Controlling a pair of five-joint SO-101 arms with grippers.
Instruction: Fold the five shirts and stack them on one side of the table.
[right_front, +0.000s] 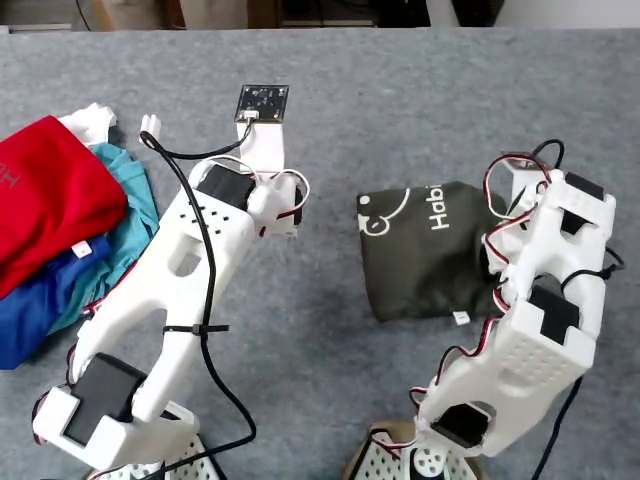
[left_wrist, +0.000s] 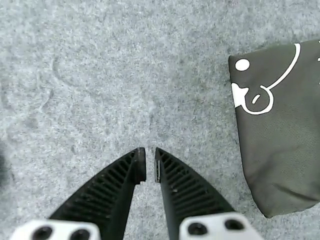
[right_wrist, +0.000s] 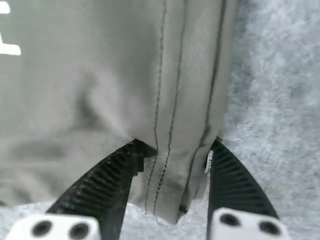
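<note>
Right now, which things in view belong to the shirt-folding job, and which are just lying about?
Job:
- dark shirt, its hem inside the open right gripper
- red shirt, teal shirt, blue shirt and white garment, piled at one side
- left gripper, shut, touching no shirt

Not the job:
- grey felt table, just the work surface
- furniture beyond its far edge

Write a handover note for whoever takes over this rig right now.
Left pincer: shut, empty, over the bare table.
Right pincer: open, astride the hem of the dark shirt, which lies folded, apart from the pile.
Pile at the table's other side: red shirt over blue shirt and teal shirt, white shirt behind.
Left to do: dark shirt onto the pile.
</note>
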